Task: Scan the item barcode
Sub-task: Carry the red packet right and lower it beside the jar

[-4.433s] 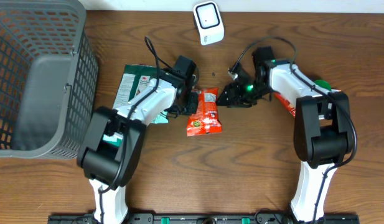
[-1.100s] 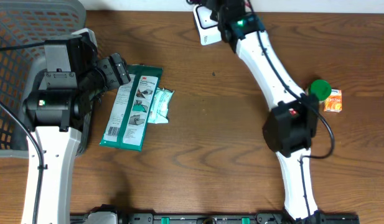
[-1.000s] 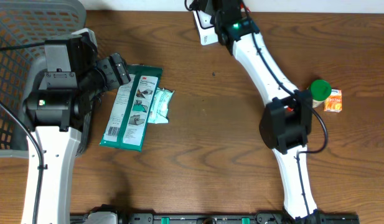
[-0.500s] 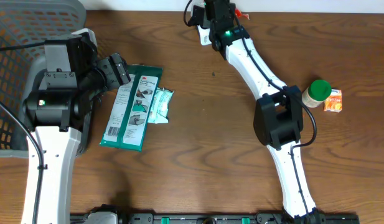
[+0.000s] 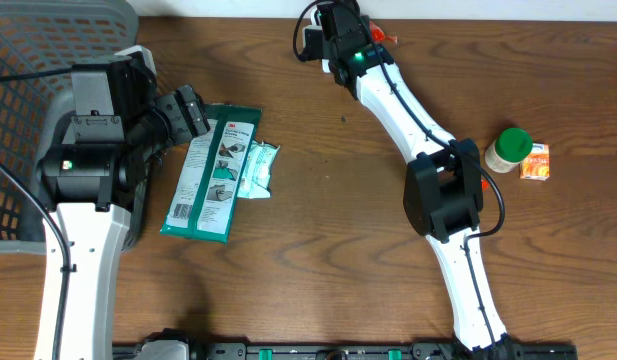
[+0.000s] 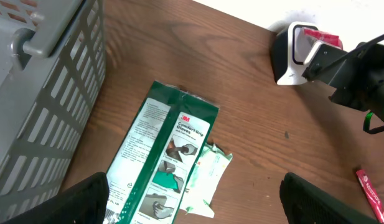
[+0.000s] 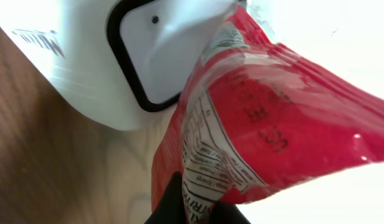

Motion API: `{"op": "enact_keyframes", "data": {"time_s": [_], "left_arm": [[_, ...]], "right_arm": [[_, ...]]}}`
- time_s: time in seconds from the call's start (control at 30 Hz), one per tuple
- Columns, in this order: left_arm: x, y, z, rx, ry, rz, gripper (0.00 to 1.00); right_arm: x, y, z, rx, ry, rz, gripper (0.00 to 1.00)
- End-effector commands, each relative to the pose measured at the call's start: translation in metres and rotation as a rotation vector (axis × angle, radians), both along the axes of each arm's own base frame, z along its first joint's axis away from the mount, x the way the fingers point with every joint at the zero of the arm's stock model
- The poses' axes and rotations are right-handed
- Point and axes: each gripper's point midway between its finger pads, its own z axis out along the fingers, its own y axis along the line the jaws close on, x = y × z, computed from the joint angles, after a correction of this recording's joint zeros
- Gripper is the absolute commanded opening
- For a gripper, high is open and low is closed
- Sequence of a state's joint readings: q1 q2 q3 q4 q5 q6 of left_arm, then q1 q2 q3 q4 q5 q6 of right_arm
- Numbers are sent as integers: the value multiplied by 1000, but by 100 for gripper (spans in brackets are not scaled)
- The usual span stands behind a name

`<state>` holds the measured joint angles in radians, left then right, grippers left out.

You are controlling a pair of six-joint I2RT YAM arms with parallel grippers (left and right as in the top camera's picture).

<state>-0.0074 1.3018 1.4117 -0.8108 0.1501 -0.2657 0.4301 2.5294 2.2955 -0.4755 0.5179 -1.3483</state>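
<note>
The red packet is clamped in the right pincer, its printed face just beside the window of the white scanner at the far edge of the tabletop. The left pincer gapes empty above a green pack, near the basket.

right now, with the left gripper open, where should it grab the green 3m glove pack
Probably the short top end of the green 3M glove pack, from above with the left gripper: it lies flat, and a small pale packet crowds its right long edge.
</note>
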Motion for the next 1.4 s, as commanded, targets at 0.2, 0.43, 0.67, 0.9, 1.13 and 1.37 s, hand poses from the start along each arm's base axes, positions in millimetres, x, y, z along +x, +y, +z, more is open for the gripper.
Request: {"op": "enact_keyframes", "data": {"time_s": [0.2,0.43,0.67,0.9,1.13,1.37], "left_arm": [[2,3,5,7,-11,14,88],[2,3,5,7,-11,14,88],[2,3,5,7,-11,14,88],[2,3,5,7,-11,14,88],[2,3,5,7,-11,14,88],[2,3,5,7,-11,14,88]], "right_arm": [[12,-7,38,-260,-130,-8,1],[12,-5,40,-307,-125,11,1],[20,-10,83,-387,-278,-70,1],[13,-3,68,-279,-295,-142,1],[7,2,33,-269,-289,-221,1],[0,17,7,-299,-281,-225,1]]}}
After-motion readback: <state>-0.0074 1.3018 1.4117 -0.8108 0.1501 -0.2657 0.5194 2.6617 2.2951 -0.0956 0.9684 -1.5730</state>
